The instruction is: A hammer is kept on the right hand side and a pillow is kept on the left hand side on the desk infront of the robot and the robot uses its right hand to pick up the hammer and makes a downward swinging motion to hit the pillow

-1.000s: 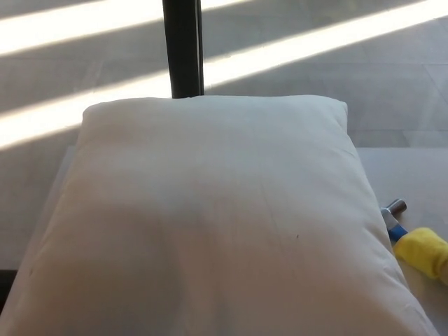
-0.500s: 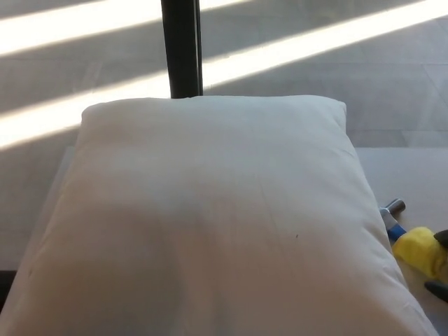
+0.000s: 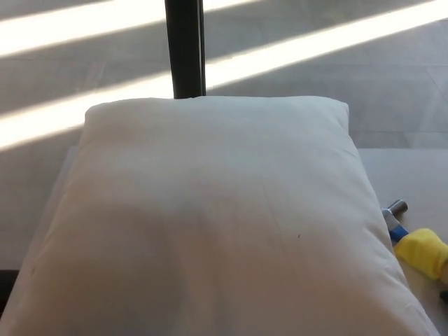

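A large white pillow (image 3: 210,224) fills most of the head view, lying on the desk (image 3: 413,178). To its right, at the picture's edge, lies the hammer (image 3: 413,241): a small metal head, a blue neck and a yellow grip, partly tucked against the pillow's side and cut off by the frame. Only a dark sliver of my right hand (image 3: 445,297) shows at the right edge, just below the yellow grip. It is apart from the hammer. My left hand does not show.
A black vertical post (image 3: 185,49) stands behind the pillow's far edge. Beyond it is grey floor crossed by bright sunlight stripes. A strip of pale desk shows to the right of the pillow.
Half a second ago black tips of my right hand showed at the right edge around the yellow grip; now they have drawn back almost out of frame. The hammer and pillow stay put.
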You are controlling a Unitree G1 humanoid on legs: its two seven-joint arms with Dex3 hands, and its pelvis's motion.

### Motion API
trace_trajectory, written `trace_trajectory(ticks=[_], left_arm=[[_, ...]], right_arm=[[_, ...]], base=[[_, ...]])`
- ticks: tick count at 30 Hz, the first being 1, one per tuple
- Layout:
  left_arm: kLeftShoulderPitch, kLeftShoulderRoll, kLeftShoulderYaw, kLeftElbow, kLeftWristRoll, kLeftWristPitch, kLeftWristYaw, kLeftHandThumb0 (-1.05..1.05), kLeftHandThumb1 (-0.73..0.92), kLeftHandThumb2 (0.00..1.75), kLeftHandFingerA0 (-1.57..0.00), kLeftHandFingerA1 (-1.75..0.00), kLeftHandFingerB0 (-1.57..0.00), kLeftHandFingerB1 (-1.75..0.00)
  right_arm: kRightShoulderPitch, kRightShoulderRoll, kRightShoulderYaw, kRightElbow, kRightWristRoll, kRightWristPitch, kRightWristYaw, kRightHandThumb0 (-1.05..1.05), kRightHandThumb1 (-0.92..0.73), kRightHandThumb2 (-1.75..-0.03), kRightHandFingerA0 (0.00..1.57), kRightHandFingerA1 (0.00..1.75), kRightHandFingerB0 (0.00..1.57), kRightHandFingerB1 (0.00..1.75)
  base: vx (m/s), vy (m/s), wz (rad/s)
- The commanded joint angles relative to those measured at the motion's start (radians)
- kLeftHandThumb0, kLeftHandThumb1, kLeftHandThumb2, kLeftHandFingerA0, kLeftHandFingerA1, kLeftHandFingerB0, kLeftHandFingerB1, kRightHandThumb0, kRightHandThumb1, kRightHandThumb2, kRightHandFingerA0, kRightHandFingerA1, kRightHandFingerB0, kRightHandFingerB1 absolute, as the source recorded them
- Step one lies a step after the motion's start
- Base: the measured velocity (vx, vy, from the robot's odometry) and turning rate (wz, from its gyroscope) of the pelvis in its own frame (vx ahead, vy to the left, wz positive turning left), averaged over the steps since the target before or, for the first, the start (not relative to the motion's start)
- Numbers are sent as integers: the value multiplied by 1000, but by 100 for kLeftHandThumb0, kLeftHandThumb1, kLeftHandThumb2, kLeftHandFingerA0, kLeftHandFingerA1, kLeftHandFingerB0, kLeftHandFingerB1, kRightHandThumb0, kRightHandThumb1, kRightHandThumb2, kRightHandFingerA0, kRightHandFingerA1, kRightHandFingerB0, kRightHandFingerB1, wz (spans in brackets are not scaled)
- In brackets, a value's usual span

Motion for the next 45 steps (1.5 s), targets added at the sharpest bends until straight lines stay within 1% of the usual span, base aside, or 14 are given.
trace_trajectory(ticks=[1,9,11,14,17,20,21,29,30,34,39,41,42,45], left_arm=[[-6,15,13,11,-20,-23,-9,-66,77,63,-51,-56,-50,-45],[-11,12,8,0,-24,-25,-21,-66,78,63,-49,-53,-49,-44],[-10,14,7,11,-24,-36,-28,-68,77,63,-49,-51,-47,-41],[-16,15,11,15,-31,-38,-35,-69,76,63,-48,-52,-46,-42],[-18,13,7,7,-29,-38,-36,-68,78,63,-49,-53,-48,-42],[-21,10,1,0,-26,-37,-35,-68,79,64,-48,-52,-47,-41],[-21,9,0,-2,-26,-43,-46,-68,80,64,-48,-54,-45,-41],[-43,16,-3,4,-25,-47,-33,-67,78,64,-53,-56,-53,-42],[-43,17,-11,-2,-19,-47,-38,-66,80,64,-51,-55,-51,-41],[-52,15,-15,0,-15,-50,-28,-66,79,65,-50,-54,-56,-41],[-54,11,-17,-4,-19,-53,-34,-65,75,64,-50,-53,-54,-41],[-53,11,-23,-3,-14,-61,-32,-66,74,63,-51,-53,-54,-41],[-55,12,-22,2,-16,-60,-32,-64,75,63,-49,-53,-54,-41],[-60,14,-19,16,-19,-63,-30,-63,75,64,-50,-52,-57,-41]], right_arm=[[5,42,18,64,-36,38,-25,-54,-51,-77,11,58,21,41],[-21,104,77,126,-78,-3,-66,-44,-62,-58,49,54,32,32],[-33,124,95,154,-81,-23,-65,-42,-59,-58,77,90,30,31],[-57,131,127,185,-104,-17,-55,-43,-59,-58,75,96,28,31],[-65,135,144,224,-92,-53,-29,-35,-58,-58,28,62,26,32],[-90,137,158,280,-98,-53,-11,-24,-61,-58,43,84,27,31],[-107,106,232,295,-169,-38,47,-22,-65,-61,60,135,26,31],[-211,30,427,385,-305,-22,298,-35,-65,-59,63,86,48,40],[-211,16,435,409,-312,-37,282,-35,-49,-88,77,100,57,61],[-169,-5,428,375,-310,-32,147,-38,-86,-66,67,85,49,41],[-144,13,384,402,-271,-84,-68,-36,-79,-67,71,155,63,67],[-150,26,380,431,-279,-105,-129,-33,-80,-66,72,159,66,67],[-145,26,367,426,-271,-126,-160,-32,-82,-66,80,163,71,99],[-133,22,329,419,-242,-191,-210,-31,-81,-67,80,165,68,85]], base=[[0,0,0],[0,0,0],[0,0,0],[0,0,0],[0,0,0],[0,0,0],[0,0,0],[0,0,0],[0,0,0],[0,0,0],[0,0,3],[0,0,0],[0,0,0],[0,0,0]])
